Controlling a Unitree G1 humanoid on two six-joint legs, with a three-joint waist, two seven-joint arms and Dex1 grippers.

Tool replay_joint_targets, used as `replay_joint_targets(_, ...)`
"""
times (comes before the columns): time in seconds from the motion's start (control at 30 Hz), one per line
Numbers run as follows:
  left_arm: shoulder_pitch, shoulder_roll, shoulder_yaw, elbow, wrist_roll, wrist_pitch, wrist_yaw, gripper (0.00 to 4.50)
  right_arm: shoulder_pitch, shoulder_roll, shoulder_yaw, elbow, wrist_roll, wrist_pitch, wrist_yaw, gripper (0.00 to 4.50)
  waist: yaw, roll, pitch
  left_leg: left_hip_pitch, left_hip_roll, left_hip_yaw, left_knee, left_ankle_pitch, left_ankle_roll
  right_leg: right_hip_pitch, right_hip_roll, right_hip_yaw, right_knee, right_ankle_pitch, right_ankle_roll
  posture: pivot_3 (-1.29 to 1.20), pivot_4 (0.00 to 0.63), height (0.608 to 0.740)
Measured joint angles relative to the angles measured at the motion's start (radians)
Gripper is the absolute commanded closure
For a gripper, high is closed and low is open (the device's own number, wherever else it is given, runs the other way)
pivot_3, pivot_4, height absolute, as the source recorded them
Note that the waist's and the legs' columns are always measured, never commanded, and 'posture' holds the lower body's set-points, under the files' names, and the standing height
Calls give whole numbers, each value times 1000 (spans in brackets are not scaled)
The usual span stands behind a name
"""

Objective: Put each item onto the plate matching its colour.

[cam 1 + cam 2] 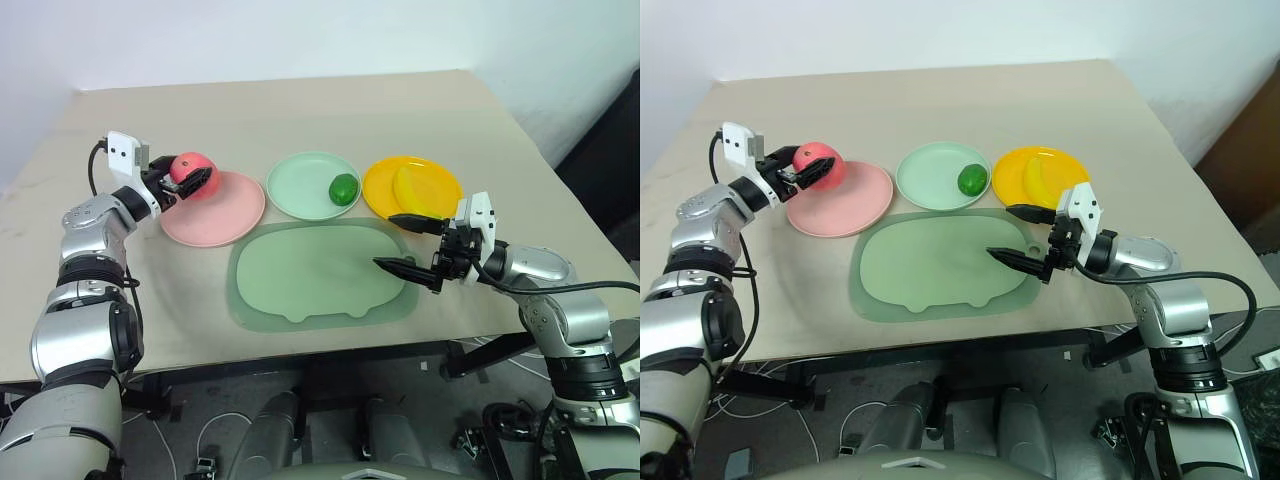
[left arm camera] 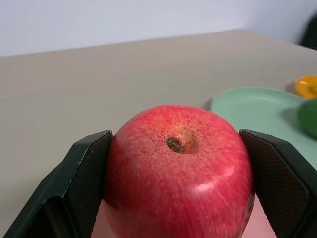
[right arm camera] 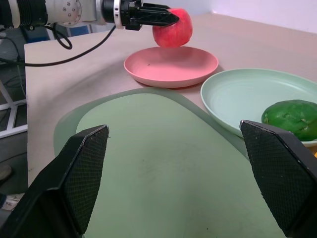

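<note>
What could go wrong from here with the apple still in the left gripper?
1. The left gripper holds the apple above the far edge of the pink plate, not its middle; released here, the round fruit may roll off onto the table.
2. The plate is shallow, so its rim would hardly stop a roll.

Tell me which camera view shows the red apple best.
The left wrist view: the red apple sits close up between the left gripper. Both eye views show it small above the pink plate; the right wrist view shows it far off.
</note>
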Motion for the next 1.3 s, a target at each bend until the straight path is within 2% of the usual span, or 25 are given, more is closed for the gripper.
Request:
replay_joint_targets(0.17,7,3,-7,-2,8,-17,-7,341,0,0,0,0,0,0,0,0,0,0,0,0,0,0,0,0,0,0,0,0,0,0,0,0,150,737)
replay_joint_targets(0.23,20,3,-11,-2,16,-19,-17,623,-1,0,0,0,0,0,0,0,-1,0,0,0,0,0,0,0,0,0,0,0,0,0,0,0,150,737)
replay_joint_targets(0.3,29,3,-11,-1,18,-17,-24,714,0,-1,0,0,0,1,0,0,0,0,0,0,0,0,0,0,0,0,0,0,0,0,0,0,150,737)
replay_joint_targets(0.7,37,3,-18,-2,21,-7,-54,715,0,-1,0,0,0,9,-7,0,0,0,0,0,0,0,0,0,0,0,0,0,0,0,0,0,150,737)
replay_joint_targets(0.73,37,2,-18,-2,20,-2,-61,6,0,-1,0,0,0,10,-7,0,0,0,0,0,0,0,0,0,0,0,0,0,0,0,0,0,150,737)
replay_joint_targets(0.9,37,-7,-19,-9,21,10,-50,6,1,-2,0,0,0,11,-8,0,0,0,0,0,0,0,0,0,0,0,0,0,0,0,0,0,150,737)
replay_joint_targets(1.0,37,-8,-19,-13,18,16,-73,595,0,-2,0,0,0,11,-9,0,0,0,0,0,0,0,0,0,0,0,0,0,0,0,0,0,150,737)
replay_joint_targets(1.1,37,-11,-19,-16,18,20,-76,1526,1,-2,0,0,0,12,-11,0,0,0,0,0,0,0,0,0,0,0,0,0,0,0,0,0,150,737)
replay_joint_targets(1.3,37,-17,-18,-22,17,34,-76,1526,3,-2,0,-2,0,13,-16,0,0,0,0,0,0,0,0,0,0,0,0,0,0,0,0,0,150,737)
